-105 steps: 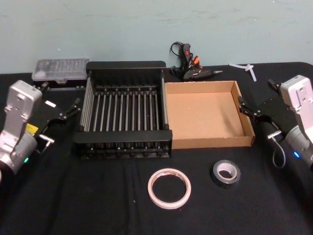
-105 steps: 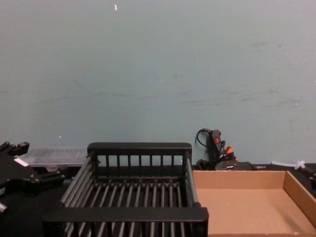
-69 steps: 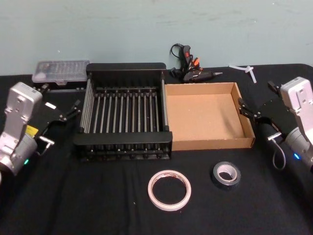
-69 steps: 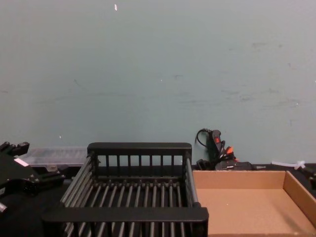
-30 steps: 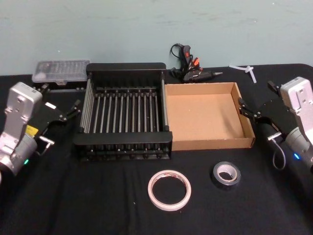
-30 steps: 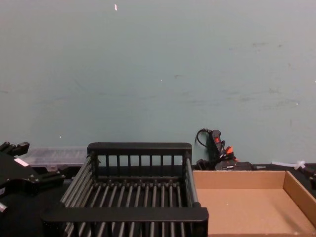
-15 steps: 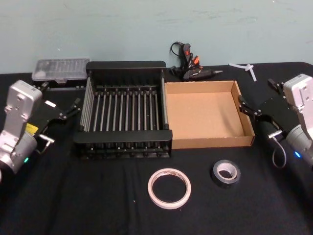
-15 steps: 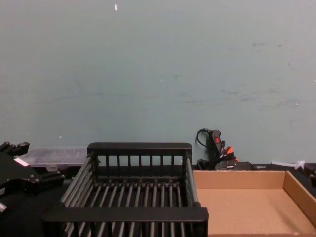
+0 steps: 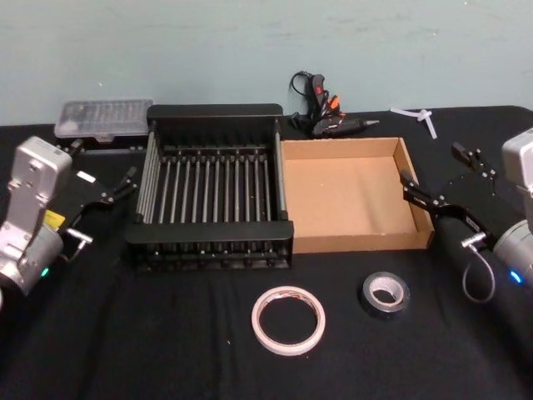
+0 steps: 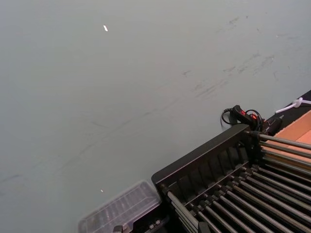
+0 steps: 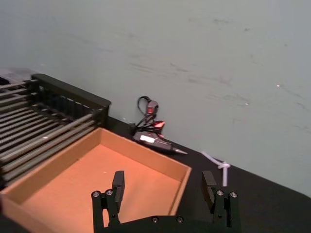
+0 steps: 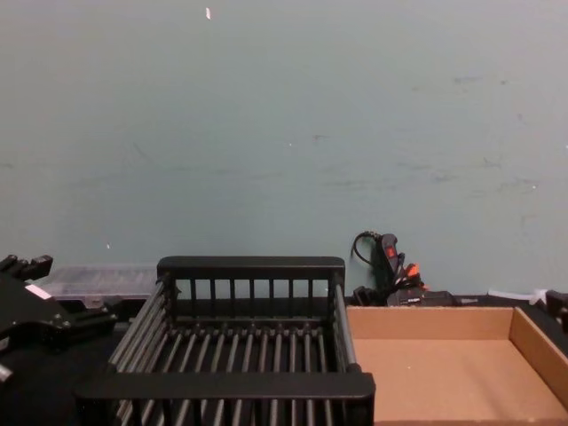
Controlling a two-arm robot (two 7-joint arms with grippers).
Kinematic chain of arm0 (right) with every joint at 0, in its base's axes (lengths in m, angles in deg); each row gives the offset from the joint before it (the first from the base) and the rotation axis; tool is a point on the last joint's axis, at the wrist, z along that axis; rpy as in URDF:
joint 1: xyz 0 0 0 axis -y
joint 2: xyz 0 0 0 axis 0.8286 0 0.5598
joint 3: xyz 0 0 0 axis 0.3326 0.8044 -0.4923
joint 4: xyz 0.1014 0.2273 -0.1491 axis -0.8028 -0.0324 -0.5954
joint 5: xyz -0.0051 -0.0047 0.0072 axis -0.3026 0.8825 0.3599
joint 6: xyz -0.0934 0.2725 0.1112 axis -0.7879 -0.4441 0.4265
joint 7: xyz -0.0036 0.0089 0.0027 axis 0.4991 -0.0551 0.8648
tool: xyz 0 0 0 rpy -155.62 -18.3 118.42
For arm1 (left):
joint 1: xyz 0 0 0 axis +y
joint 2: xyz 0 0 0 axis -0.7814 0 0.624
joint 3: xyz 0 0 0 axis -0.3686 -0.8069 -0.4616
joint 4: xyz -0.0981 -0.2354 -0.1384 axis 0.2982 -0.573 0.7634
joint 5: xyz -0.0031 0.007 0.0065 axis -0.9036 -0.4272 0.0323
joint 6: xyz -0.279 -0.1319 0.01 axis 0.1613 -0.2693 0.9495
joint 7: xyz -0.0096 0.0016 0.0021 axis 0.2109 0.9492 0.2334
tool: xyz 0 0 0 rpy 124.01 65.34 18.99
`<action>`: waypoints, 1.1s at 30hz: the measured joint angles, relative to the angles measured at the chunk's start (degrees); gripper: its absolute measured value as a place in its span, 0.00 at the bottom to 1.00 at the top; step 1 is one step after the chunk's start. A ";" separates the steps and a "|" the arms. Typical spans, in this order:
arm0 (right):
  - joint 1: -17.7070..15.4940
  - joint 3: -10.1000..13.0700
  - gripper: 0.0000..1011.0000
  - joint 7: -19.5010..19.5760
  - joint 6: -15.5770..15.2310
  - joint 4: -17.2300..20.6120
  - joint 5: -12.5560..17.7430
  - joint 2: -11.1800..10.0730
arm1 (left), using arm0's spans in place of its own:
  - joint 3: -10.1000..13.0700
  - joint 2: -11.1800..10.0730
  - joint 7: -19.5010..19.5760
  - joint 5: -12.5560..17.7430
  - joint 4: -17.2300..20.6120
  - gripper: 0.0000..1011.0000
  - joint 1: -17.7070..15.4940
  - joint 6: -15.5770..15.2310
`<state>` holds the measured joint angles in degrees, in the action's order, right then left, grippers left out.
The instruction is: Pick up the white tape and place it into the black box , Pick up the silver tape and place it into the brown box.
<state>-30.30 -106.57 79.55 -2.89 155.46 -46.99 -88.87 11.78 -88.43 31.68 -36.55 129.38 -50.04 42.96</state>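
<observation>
On the black-covered bench point(image 9: 125, 333), the white tape point(image 9: 288, 320) lies flat near the front edge, about the middle, with a reddish print faintly visible inside its ring. The silver tape point(image 9: 386, 293) lies flat just to its right, apart from it, its pale core facing up. Neither roll is touched by anything.

Behind them, the black box point(image 9: 212, 196) sits toward the back edge of the bench, its slatted floor bare. The brown box point(image 9: 354, 196) stands against its right side, the two walls touching or nearly so; its floor is bare too. In the chest view the front parts of both boxes are cut off by the lower edge, and the tapes lie below that edge.

The right gripper point(image 9: 441, 179) hangs at the right side of the bench, by the brown box's right wall, fingers spread wide with nothing between them; the right wrist view shows the two fingers point(image 11: 118, 183) apart above the box's near rim. The left gripper point(image 9: 107, 179) is at the left side, just beside the black box's left wall. Its dark fingers are spread wide apart.

At the back edge lie a clear plastic case point(image 9: 104, 118), partly behind the crate's corner, a glue gun point(image 9: 323, 112) with tangled cord, and a small white piece point(image 9: 420, 117) hard to identify.
</observation>
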 joint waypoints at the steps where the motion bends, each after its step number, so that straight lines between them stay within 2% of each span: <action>1: -0.46 0.20 0.99 -0.18 -0.26 0.72 0.23 -0.14 | 0.00 0.00 0.00 0.00 0.00 0.99 0.00 0.00; 3: -2.24 0.98 0.99 -0.81 -1.28 3.20 1.14 -0.63 | 0.00 0.00 0.00 0.00 0.00 0.99 0.00 0.00; 10: -6.35 2.59 0.99 -1.92 -4.13 8.25 2.95 -1.60 | 0.00 0.00 0.00 0.00 0.00 0.99 0.00 0.00; 19: -11.47 4.31 0.99 -2.81 -8.73 12.86 4.67 -2.38 | 0.00 0.00 0.00 0.00 0.00 0.99 0.00 0.00; 25: -14.29 5.20 0.99 -3.23 -11.83 14.77 5.32 -2.82 | 0.00 0.00 0.00 0.00 0.00 0.99 0.00 0.00; 33: -16.05 5.57 0.99 -3.31 -16.03 15.53 4.98 -3.00 | 0.00 0.00 0.00 0.00 0.00 0.99 0.00 0.00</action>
<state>-46.35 -101.00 76.24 -18.92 170.99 -42.00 -91.87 11.78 -88.43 31.68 -36.55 129.38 -50.04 42.96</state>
